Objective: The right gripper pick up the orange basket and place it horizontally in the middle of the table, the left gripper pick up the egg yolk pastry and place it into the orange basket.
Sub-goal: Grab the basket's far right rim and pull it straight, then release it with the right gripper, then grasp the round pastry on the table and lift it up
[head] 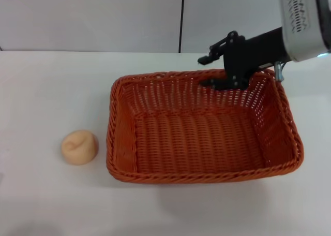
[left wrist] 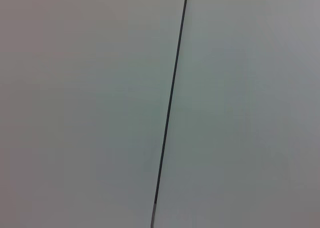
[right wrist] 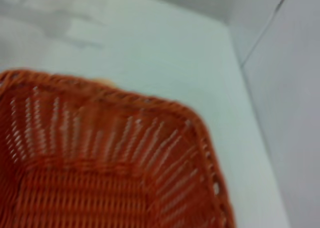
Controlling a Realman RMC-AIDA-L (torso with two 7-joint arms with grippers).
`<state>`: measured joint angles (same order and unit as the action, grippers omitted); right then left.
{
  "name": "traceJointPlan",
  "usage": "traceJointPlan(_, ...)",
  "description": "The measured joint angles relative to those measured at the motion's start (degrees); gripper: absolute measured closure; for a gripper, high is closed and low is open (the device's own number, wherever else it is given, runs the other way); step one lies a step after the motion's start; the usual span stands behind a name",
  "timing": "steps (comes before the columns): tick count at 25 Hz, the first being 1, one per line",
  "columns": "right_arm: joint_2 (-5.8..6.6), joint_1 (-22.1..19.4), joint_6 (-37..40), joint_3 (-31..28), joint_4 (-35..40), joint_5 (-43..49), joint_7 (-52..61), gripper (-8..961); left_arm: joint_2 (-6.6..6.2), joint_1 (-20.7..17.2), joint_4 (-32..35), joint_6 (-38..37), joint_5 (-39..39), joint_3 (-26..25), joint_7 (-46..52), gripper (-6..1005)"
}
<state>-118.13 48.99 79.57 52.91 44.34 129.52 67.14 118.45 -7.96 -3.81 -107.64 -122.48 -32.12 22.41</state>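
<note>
The orange basket (head: 201, 127) lies flat on the white table (head: 46, 91), right of the middle, with its long side across my view. My right gripper (head: 206, 71) hovers above the basket, near its far rim, and it is open. A strip of white shows between the upper finger and the rim. The egg yolk pastry (head: 79, 147) sits on the table left of the basket, a short gap away. The right wrist view looks down into the orange basket (right wrist: 100, 168) at one corner. My left gripper is out of view.
A white wall with a dark vertical seam (head: 181, 18) stands behind the table. The left wrist view shows only that wall and the seam (left wrist: 170, 108). Bare tabletop lies in front of the basket and around the pastry.
</note>
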Motion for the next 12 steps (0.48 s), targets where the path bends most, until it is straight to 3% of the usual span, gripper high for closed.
traceJointPlan(3,-0.23,-5.1,2.1,0.0,5.8,-6.6,1.0,566,-0.20,0.7,1.1,0.4,-0.4,0.4,0.0,156)
traceJointPlan(4,-0.23,-5.1,2.1,0.0,5.8,-6.6,1.0,543,-0.25,1.2,1.8,0.4,-0.4,0.9,0.2,156)
traceJointPlan(5,-0.37,-8.3,4.1,0.0,9.4,-11.0,2.7,519,-0.32,2.1,3.6,0.3,-0.5,2.3,0.7,156)
traceJointPlan(6,-0.37,-8.3,4.1,0.0,9.4,-11.0,2.7,519,-0.32,2.1,3.6,0.3,-0.5,2.3,0.7,156)
traceJointPlan(9,-0.53,-15.8,6.8,0.0,14.0,-22.6,6.9,519,-0.47,5.4,11.4,0.3,-0.5,9.5,6.1,156)
traceJointPlan(10,-0.53,-15.8,6.8,0.0,14.0,-22.6,6.9,519,-0.47,5.4,11.4,0.3,-0.5,9.5,6.1,156)
traceJointPlan(12,-0.61,-21.6,7.1,0.0,13.7,-29.9,9.3,519,-0.50,8.4,16.9,1.8,-0.5,17.8,10.9,157)
